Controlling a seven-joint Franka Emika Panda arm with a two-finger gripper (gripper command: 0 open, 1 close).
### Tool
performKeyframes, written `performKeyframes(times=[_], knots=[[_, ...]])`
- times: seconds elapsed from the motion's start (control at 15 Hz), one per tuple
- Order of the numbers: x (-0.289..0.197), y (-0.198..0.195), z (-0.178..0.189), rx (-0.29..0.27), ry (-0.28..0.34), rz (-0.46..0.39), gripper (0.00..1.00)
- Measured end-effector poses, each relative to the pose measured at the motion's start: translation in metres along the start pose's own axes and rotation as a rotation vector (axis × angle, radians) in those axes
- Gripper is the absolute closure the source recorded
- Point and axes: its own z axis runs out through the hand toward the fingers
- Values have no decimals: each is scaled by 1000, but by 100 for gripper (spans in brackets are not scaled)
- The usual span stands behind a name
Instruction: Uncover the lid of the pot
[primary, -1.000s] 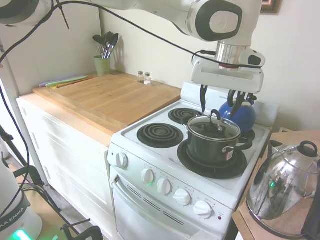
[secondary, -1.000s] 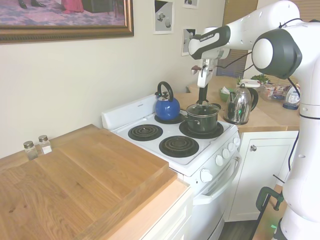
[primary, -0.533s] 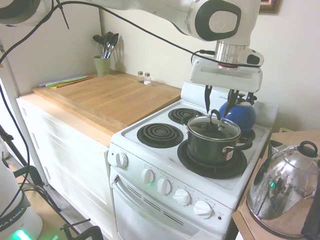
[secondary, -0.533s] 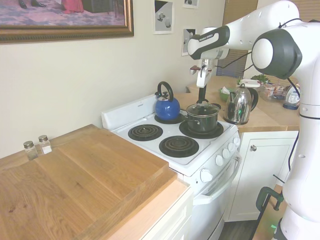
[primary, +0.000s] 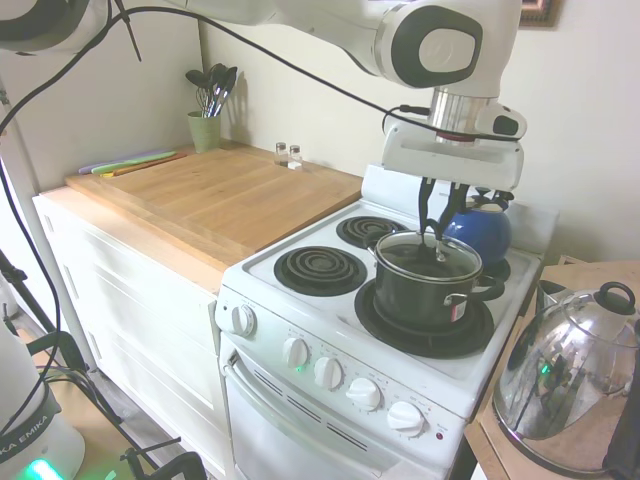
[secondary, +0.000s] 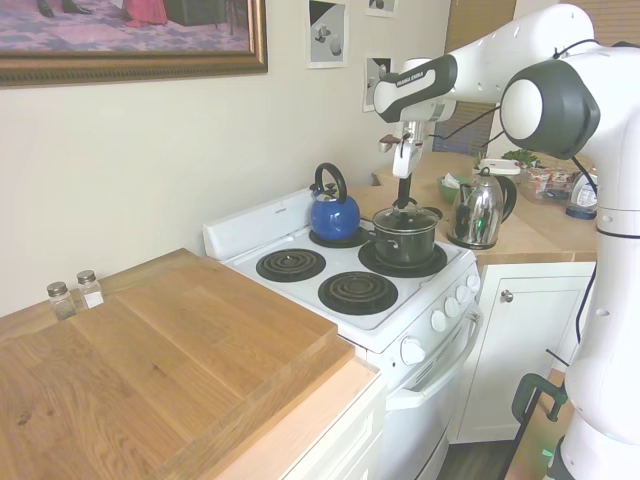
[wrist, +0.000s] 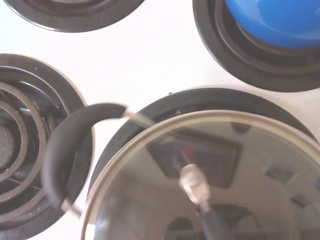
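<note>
One lid (primary: 428, 256), pot (primary: 424, 291), red-white label (primary: 458, 309) unreadable

Lighting: room showing bright, even | Glare: glass lid (wrist: 210, 175) reflecting the room | Focus: wrist view blurring slightly; exterior views staying sharp

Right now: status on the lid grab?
Gripper closed in around the loop handle, contact unclear. Lid seated on pot, front burner. Blue kettle close behind; nothing blocking.
</note>
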Motion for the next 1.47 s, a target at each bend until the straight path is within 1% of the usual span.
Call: performKeyframes(times=[0.67, 0.8, 0.93, 1.13, 1.27, 1.33, 1.47], knots=[[-1, -1, -4, 0, 1, 6, 100], [-5, -2, -16, 0, 7, 7, 100], [-12, -5, -35, -6, 21, 5, 100], [-30, -15, -67, -30, 55, -3, 100], [-53, -35, -78, -55, 70, -18, 100], [-66, -56, -82, -68, 81, -33, 100], [-99, -117, -88, -90, 94, -69, 100]])
